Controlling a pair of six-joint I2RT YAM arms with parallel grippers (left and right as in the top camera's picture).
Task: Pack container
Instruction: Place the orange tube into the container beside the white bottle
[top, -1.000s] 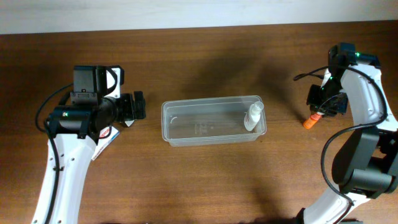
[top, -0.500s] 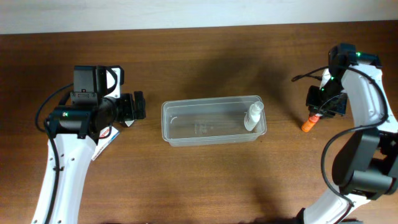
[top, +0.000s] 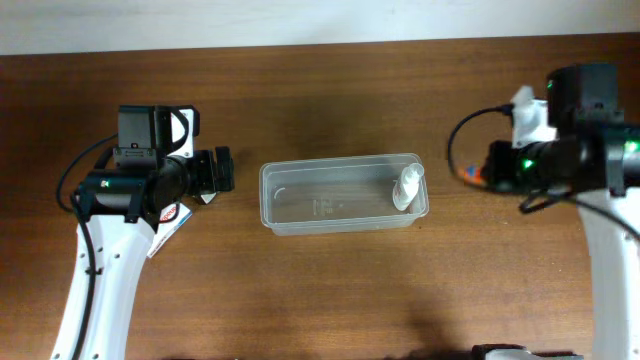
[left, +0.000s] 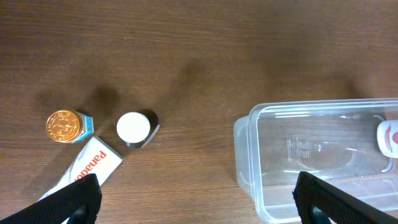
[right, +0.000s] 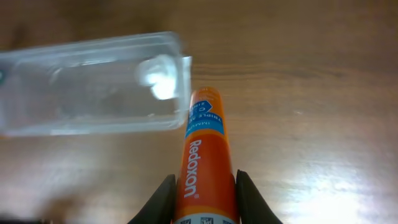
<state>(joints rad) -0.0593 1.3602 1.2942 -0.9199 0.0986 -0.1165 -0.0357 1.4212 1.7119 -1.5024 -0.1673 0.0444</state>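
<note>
Bench centre: you find the clear rectangular plastic container (top: 320, 200) with rounded corners in the middle of the bench. It stands flat, open on top, with its long side along the near edge.
Container's right end: 1 small white bottle (top: 407, 187) is inside, at the end that faces the right edge of the bench.
Right side of bench: the right gripper (right: 205, 186) has its 2 fingers (right: 163, 202) narrow, pressed on both sides of an orange cylindrical tube with white "Redoxon" letters (right: 204, 149). The tube points toward the container. In the overhead view it is apart from the container, between it and the right edge.
Left side of bench: the left gripper (left: 202, 205) has its fingers (left: 71, 204) spread wide and holds nothing. It hangs between the container and the left edge.
Toward the left edge: you see 3 things close together. They are a small jar with gold lid (left: 64, 126), a dark bottle with round white cap (left: 134, 127) and a white pack with red "Panadol" letters (left: 93, 165).
</note>
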